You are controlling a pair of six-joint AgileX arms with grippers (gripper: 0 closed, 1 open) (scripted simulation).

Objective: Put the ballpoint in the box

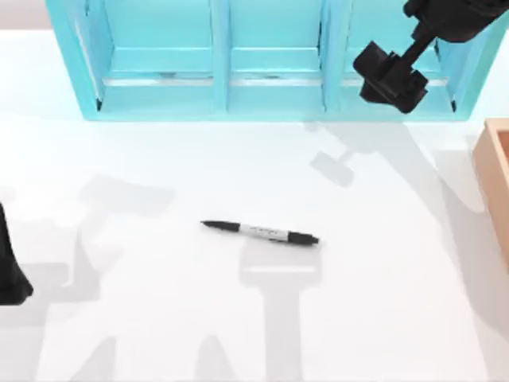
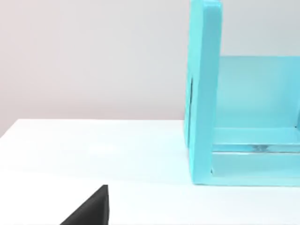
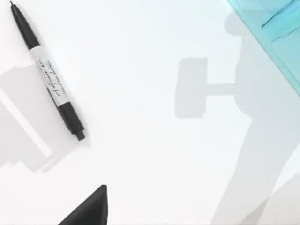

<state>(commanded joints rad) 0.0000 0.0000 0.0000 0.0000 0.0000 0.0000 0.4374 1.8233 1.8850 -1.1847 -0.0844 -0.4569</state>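
Note:
The ballpoint [image 1: 260, 231] lies flat near the middle of the white table, its pointed tip toward the left and its black cap end toward the right. The right wrist view looks down on the ballpoint [image 3: 47, 72], with small print on its grey-white band. The tan box [image 1: 495, 171] is cut off by the top view's right edge, so just its left wall and a strip of its inside are visible. My right gripper [image 1: 390, 79] hangs high at the back right, in front of the shelf unit and far from the ballpoint. My left gripper [image 1: 9, 274] is parked at the left edge.
A large turquoise shelf unit [image 1: 223, 103] with three compartments spans the back of the table; the left wrist view faces the shelf unit's end wall [image 2: 204, 93]. Bare white table [image 1: 159, 318] surrounds the ballpoint, crossed by arm shadows.

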